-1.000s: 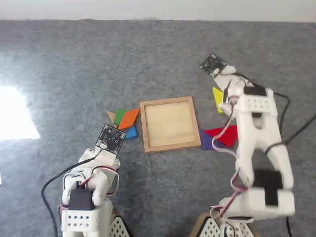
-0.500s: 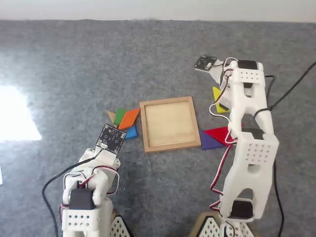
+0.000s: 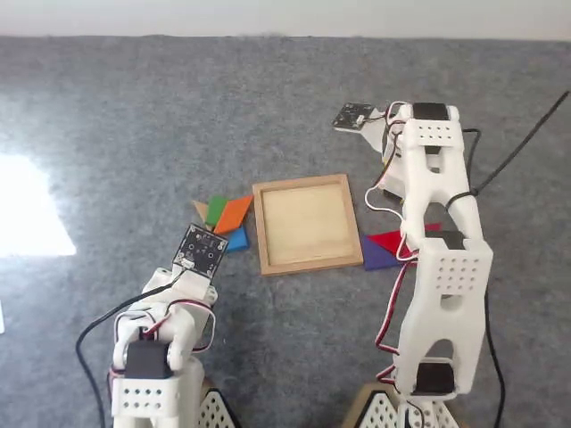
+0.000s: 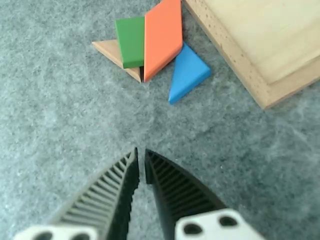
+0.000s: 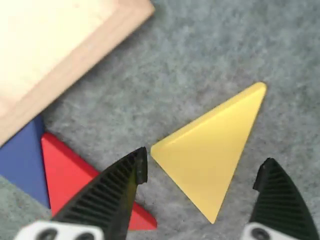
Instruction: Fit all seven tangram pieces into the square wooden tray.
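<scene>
Change: the right arm has stretched out from a folded pose, carrying its wrist toward the far side of the table; left arm and all pieces unmoved.

1. Left gripper [image 4: 140, 152]: nearest item, hanging over bare grey mat, jaws almost together with nothing between them.
2. Cluster beside the tray's left edge: blue triangle [image 4: 187, 75], orange parallelogram [image 4: 162, 37], green piece [image 4: 131, 40] and tan triangle [image 4: 117, 55], touching or overlapping one another.
3. Wooden tray [image 3: 310, 262]: square, mid-table, holding no pieces.
4. Red triangle [image 3: 397, 239] and dark blue piece [image 3: 379, 257]: touching each other, just off the tray's right near corner.
5. Yellow triangle [image 5: 210, 145]: flat on the mat beyond the red one, apart from the tray.
6. Right gripper [image 5: 205, 162]: farthest item, jaws spread wide, one finger either side of the yellow triangle, not gripping it.

Step in hand, as judged: the first pick, all seven pieces being outside the tray. The next move likely calls for lowering, closing across the triangle's edges, then carrying it over the tray rim.
</scene>
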Motion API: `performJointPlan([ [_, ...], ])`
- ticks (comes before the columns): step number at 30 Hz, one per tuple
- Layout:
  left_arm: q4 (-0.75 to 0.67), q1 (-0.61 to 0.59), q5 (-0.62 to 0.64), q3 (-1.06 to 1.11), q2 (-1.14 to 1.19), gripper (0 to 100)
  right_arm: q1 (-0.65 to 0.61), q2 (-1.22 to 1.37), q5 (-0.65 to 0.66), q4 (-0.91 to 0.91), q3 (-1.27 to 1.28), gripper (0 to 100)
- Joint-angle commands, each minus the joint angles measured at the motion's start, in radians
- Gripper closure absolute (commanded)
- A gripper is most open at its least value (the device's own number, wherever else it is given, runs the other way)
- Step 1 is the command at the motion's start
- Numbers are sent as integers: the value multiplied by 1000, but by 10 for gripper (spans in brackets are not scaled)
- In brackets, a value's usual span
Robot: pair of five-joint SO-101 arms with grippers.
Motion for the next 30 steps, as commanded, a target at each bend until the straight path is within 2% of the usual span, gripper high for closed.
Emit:
performJointPlan([
  [1, 6, -5, 6, -8, 6, 980, 13, -76, -14, 22, -55, 657],
  [23, 6, -5, 6, -8, 6, 980, 50, 77, -46, -124, -58, 659],
  [27, 6, -5, 6, -8, 6, 980, 54, 94, -143, -113, -58, 664],
  [30, 6, -5, 6, -8, 6, 980, 53, 127, -173, -119, -58, 712],
])
